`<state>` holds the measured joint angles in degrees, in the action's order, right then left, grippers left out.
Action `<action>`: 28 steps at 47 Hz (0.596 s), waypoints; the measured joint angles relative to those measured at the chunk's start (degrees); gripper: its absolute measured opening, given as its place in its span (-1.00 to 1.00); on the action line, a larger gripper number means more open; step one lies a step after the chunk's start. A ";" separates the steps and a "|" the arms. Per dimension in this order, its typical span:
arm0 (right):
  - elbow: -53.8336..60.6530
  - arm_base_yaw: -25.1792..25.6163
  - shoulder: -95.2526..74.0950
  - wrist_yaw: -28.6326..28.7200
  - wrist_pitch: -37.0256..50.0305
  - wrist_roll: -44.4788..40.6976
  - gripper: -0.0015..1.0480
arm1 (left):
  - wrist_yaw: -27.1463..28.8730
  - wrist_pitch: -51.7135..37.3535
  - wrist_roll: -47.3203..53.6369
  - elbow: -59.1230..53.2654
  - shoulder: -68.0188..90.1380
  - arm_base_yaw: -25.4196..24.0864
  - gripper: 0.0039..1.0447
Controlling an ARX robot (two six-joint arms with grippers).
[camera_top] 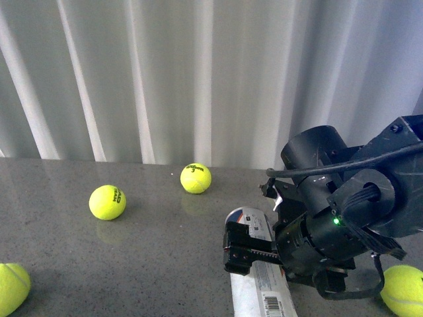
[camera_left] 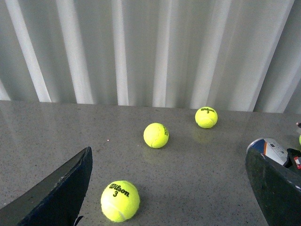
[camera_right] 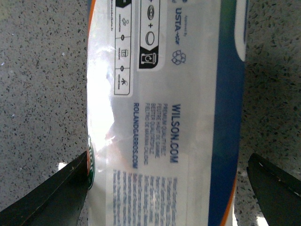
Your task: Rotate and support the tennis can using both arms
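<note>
The tennis can (camera_top: pixel 259 290) lies on its side on the grey table (camera_top: pixel 158 264), one end pointing toward the far wall. My right gripper (camera_top: pixel 250 255) hangs over the can's middle, open. In the right wrist view the white and navy label of the can (camera_right: pixel 164 113) fills the space between the two black fingers (camera_right: pixel 51 197), which stand on either side of it, the left one at its edge. The left gripper (camera_left: pixel 167 188) is open above the table and shows only in its own view. The can's end (camera_left: pixel 270 147) peeks out beside its right finger (camera_left: pixel 275 188).
Yellow-green tennis balls lie about: two mid-table (camera_top: pixel 107 202) (camera_top: pixel 195 177), one at the front left edge (camera_top: pixel 8 287), one at the front right (camera_top: pixel 403 290). One ball (camera_left: pixel 120 201) sits beyond the left fingers. A white pleated curtain (camera_top: pixel 198 79) closes the back.
</note>
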<state>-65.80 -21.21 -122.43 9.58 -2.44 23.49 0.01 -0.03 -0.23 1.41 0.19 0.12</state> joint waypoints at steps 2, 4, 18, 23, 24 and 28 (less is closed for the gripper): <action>-0.98 -0.15 -1.09 0.02 -0.17 -0.37 0.87 | 0.00 0.00 0.00 -0.02 0.00 0.00 0.88; -1.53 -0.28 -1.73 0.52 -0.24 -0.77 0.87 | 0.00 0.00 0.00 0.00 0.00 0.00 0.88; -0.96 -0.61 -1.18 2.16 0.50 -4.24 0.30 | 0.00 0.00 0.00 0.00 0.00 0.00 0.88; 0.70 -0.57 0.31 1.53 1.22 -8.20 0.10 | 0.00 0.00 0.00 0.00 0.00 0.00 0.88; 1.31 -0.52 0.85 1.44 1.53 -9.20 0.05 | 0.00 0.00 0.00 0.00 0.00 0.00 0.88; 3.50 -0.42 2.80 1.38 3.06 -14.47 -0.08 | 0.00 0.00 0.00 -0.02 0.00 0.00 0.88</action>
<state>-62.30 -21.63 -119.63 10.96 0.62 9.02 0.01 -0.03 -0.23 1.39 0.19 0.12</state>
